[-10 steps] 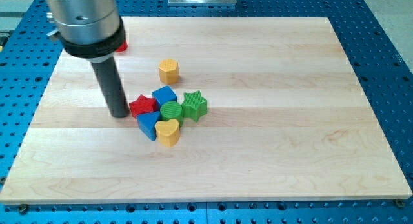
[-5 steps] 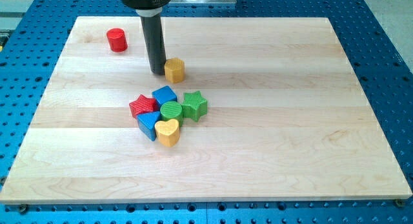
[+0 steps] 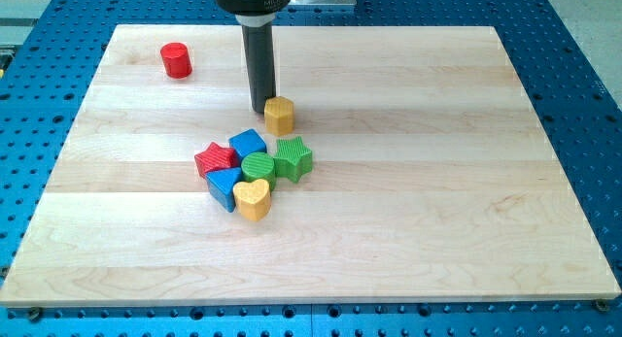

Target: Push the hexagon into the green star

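Observation:
The yellow hexagon (image 3: 280,115) sits on the wooden board, just above the cluster of blocks. The green star (image 3: 293,158) lies below it, at the right end of the cluster, a small gap apart from the hexagon. My tip (image 3: 262,107) touches the hexagon's upper left side. The dark rod rises from there to the view's top.
Left of the green star are a green cylinder (image 3: 258,167), a blue block (image 3: 248,144), a red star (image 3: 215,159), another blue block (image 3: 224,187) and a yellow heart (image 3: 254,198). A red cylinder (image 3: 176,60) stands at the top left. The board (image 3: 437,182) lies on a blue perforated table.
My tip swung from beside the red star up and around to the hexagon's left, then pushed the hexagon right and down, closer to the green star.

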{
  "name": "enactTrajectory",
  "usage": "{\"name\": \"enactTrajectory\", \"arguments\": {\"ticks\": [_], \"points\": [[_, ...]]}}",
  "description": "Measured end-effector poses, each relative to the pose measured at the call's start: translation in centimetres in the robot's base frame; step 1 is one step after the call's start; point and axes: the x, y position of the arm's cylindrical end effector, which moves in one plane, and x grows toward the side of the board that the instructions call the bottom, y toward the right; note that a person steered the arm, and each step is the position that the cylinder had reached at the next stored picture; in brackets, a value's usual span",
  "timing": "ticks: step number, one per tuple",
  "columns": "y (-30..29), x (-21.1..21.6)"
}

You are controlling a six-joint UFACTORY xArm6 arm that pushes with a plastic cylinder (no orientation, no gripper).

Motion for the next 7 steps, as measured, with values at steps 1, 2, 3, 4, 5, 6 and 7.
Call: {"name": "enactTrajectory", "arguments": {"ticks": [1, 2, 3, 4, 5, 6, 7], "points": [[0.1, 2.5], [1.9, 0.6], [6.3, 0.8], [6.2, 1.7], [6.0, 2.4], [4.9, 1.2], [4.6, 3.3]]}}
